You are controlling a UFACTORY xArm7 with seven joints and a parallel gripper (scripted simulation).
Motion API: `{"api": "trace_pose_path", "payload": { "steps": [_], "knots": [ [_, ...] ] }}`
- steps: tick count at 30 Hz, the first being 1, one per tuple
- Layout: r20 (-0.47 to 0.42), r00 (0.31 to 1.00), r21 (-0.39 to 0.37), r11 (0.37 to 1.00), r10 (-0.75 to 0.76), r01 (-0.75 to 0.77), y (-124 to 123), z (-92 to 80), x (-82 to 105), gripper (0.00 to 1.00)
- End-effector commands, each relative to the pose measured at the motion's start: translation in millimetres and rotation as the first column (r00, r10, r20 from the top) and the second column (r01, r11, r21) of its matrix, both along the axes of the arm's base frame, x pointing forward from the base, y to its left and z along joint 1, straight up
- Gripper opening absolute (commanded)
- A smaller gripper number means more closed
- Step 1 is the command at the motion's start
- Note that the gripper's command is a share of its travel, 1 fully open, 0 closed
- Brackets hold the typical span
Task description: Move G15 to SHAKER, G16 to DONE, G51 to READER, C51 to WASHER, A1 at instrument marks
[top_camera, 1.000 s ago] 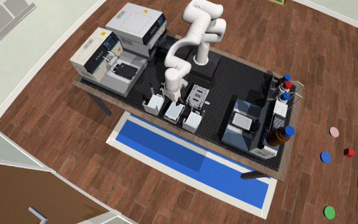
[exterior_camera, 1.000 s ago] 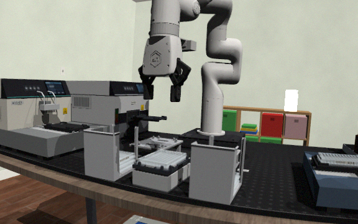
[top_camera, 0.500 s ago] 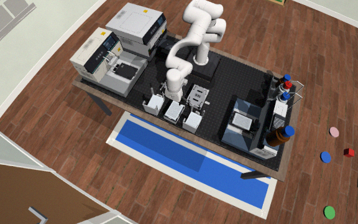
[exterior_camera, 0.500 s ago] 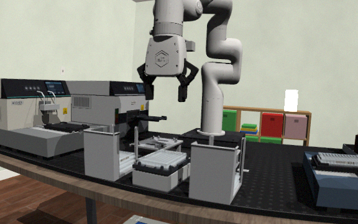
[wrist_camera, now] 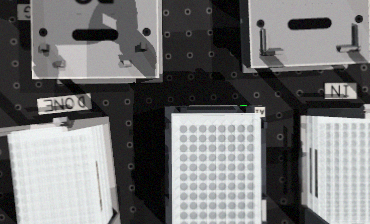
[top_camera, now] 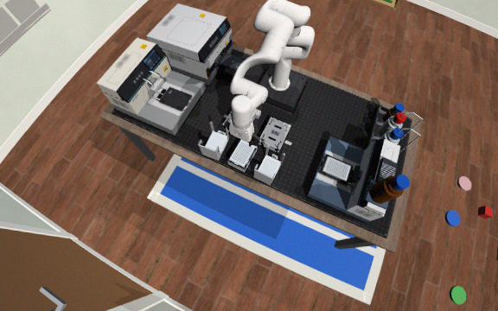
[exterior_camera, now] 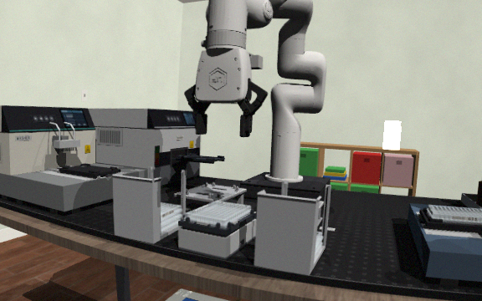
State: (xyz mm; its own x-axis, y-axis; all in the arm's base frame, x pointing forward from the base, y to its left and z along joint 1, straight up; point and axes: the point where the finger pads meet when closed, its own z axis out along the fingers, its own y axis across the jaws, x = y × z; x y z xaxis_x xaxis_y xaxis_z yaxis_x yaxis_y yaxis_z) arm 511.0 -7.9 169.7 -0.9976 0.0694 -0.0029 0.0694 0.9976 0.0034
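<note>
My gripper (exterior_camera: 223, 129) is open and empty. It hangs high above the SHAKER, where a white well plate (top_camera: 242, 154) (exterior_camera: 217, 212) (wrist_camera: 216, 165) lies flat. The wrist view looks straight down on this plate and does not show my fingers. The DONE rack (top_camera: 214, 144) (exterior_camera: 134, 209) (wrist_camera: 61, 175) stands to one side of it and the IN rack (top_camera: 268, 169) (exterior_camera: 289, 226) (wrist_camera: 346, 165) to the other, each with a white plate on top. Another plate (top_camera: 336, 168) (exterior_camera: 458, 214) sits on the blue DISPENSER (top_camera: 331, 190). The READER's dark tray (exterior_camera: 201, 158) sticks out; I cannot tell whether a plate lies on it.
The WASHER (top_camera: 137, 73) (exterior_camera: 19, 141) stands at the far left with a dark empty carriage (top_camera: 173, 98) (exterior_camera: 88, 170). The bare nests RG (wrist_camera: 96, 55) and N6 (wrist_camera: 308, 45) (top_camera: 273, 127) lie behind the racks. Bottles (top_camera: 389, 187) stand at the right end.
</note>
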Motion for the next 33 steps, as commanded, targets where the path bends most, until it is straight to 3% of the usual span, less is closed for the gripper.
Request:
{"api": "trace_pose_path", "payload": {
  "steps": [1, 17, 33],
  "knots": [
    [0.005, 1.0, 0.0, 1.0, 0.0, 0.0, -0.1, 2.2, 1.5, 1.0],
    [0.005, 1.0, 0.0, 1.0, 0.0, 0.0, -0.1, 2.2, 1.5, 1.0],
    [0.005, 1.0, 0.001, 1.0, 0.0, 0.0, 0.0, -16.5, 1.6, 1.0]
  ]
}}
